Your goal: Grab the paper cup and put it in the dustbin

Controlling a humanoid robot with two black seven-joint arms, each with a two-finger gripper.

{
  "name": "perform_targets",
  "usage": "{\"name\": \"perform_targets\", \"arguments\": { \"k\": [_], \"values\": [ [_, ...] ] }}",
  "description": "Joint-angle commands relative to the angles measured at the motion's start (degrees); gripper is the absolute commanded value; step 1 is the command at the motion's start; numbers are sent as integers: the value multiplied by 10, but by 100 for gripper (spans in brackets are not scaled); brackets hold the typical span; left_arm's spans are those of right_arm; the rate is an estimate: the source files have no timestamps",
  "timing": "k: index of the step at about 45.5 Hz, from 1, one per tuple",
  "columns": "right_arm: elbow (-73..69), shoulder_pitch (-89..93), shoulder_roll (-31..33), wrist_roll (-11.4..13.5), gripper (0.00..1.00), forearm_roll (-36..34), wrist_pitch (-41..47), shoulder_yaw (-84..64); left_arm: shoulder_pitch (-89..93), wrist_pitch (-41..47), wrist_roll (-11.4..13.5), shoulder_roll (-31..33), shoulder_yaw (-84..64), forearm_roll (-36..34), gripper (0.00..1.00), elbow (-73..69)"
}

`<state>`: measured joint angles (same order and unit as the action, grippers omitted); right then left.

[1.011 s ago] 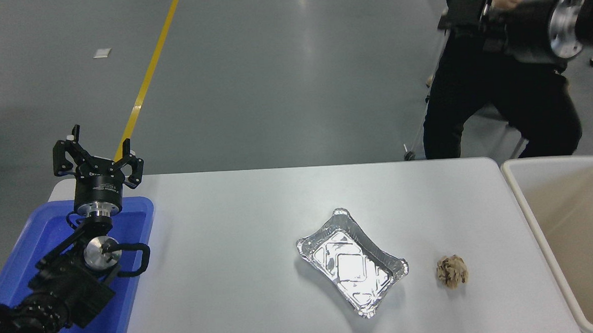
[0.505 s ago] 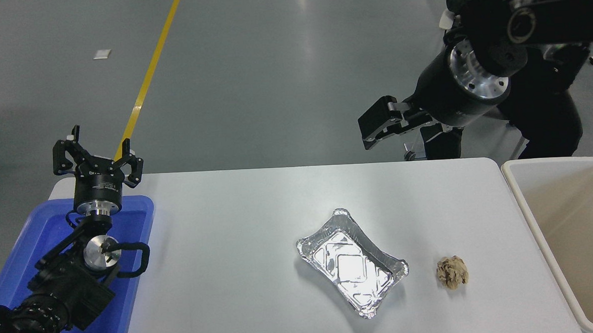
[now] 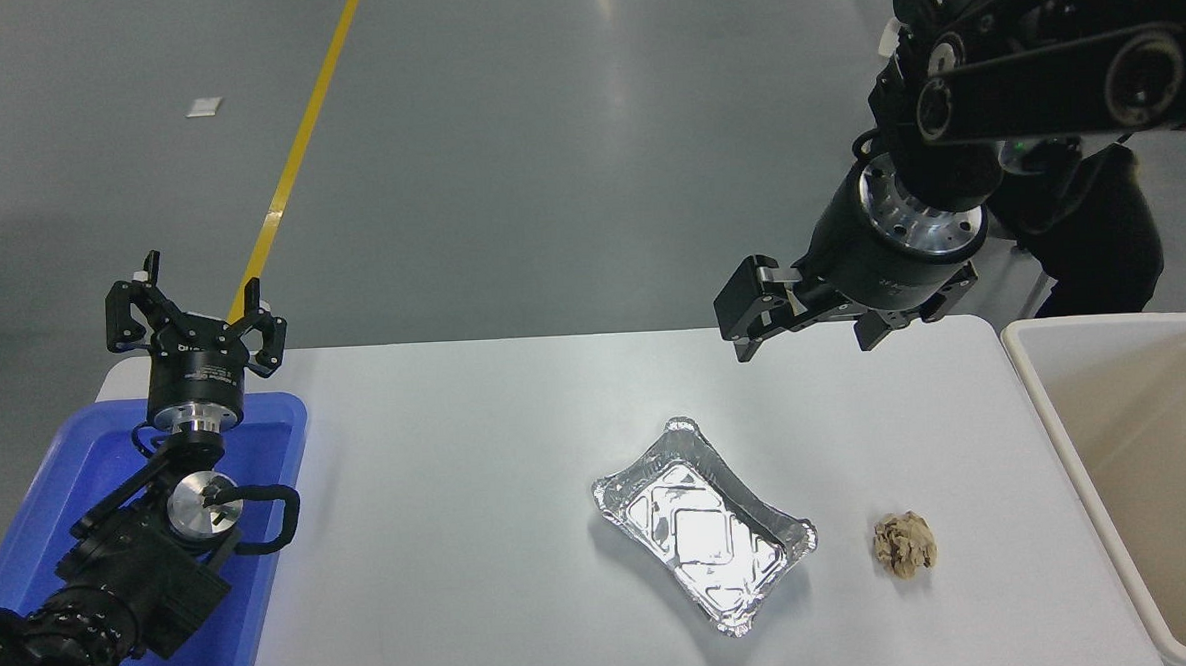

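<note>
The right gripper (image 3: 805,324) has swung down over the bench's (image 3: 464,579) far edge, fingers apart and empty. No paper cup shows; the dustbin (image 3: 1057,423) sits right of them.

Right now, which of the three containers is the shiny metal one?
The foil tray, crinkled and silver, lying mid-table. The blue plastic tray sits at the left edge under the left gripper; the beige dustbin stands at the right.
</note>
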<state>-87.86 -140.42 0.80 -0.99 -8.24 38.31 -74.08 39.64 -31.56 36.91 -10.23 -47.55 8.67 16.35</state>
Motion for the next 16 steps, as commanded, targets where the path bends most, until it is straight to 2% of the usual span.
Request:
{"name": "perform_targets", "arguments": {
  "k": [1,16],
  "values": [
    [-10,-7,-8,-1,100,4,13,-33,0,0,0,0,0,0,99,0],
    [-11,-6,-8,-4,100,25,40,-31,0,0,0,0,0,0,99,0]
  ]
}}
